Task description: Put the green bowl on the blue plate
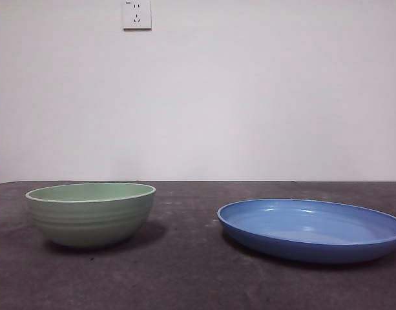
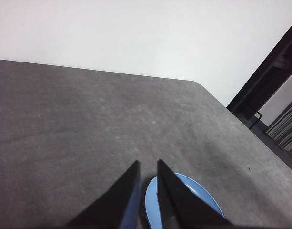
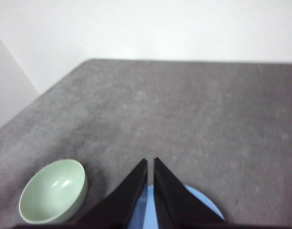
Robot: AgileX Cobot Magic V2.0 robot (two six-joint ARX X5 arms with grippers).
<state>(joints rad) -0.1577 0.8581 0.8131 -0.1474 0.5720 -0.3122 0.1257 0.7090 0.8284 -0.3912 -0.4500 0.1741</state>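
Observation:
The green bowl (image 1: 91, 216) stands upright and empty on the left of the dark table, with faint ridges on its wall. To its right, apart from it, the blue plate (image 1: 311, 229) lies flat and empty. No arm shows in the front view. In the left wrist view, my left gripper (image 2: 148, 162) hangs high above the table, jaws slightly open and empty, the blue plate (image 2: 198, 193) partly hidden behind them. My right gripper (image 3: 150, 160) is also raised and shut on nothing, with the green bowl (image 3: 53, 198) off to one side and the blue plate (image 3: 203, 202) behind its jaws.
The grey table (image 1: 185, 278) ends at a white wall with a power socket (image 1: 137, 14). A rounded table corner (image 2: 198, 83) and a dark frame (image 2: 269, 71) beyond it show in the left wrist view.

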